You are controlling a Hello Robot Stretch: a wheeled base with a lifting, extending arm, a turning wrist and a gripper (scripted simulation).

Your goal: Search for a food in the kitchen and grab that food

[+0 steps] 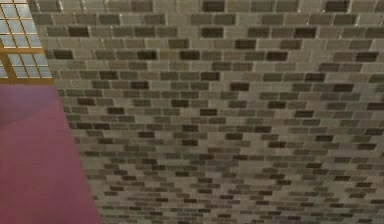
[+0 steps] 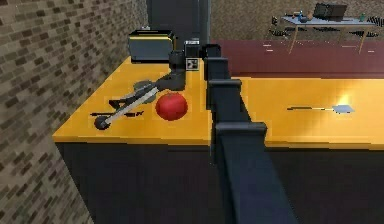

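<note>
Yellow counter (image 2: 290, 128) holds 1 red fruit (image 2: 172, 105), perhaps an apple.

Fwd cam: looks ahead and somewhat down, v. close to a brick wall (image 1: 220, 110); maroon floor (image 1: 30, 150) and yellow-framed window (image 1: 15, 40) at its left. Arm side cam: on robot body, looks out along the arm (image 2: 240, 150) across a yellow counter (image 2: 300, 125), near. Shared: brick wall, at arm side view's left edge.

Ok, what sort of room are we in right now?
Most likely a kitchen: an orange countertop carries a red round food, a dark boxy appliance like a toaster, and a spoon, with a brick-pattern tiled wall alongside.
</note>
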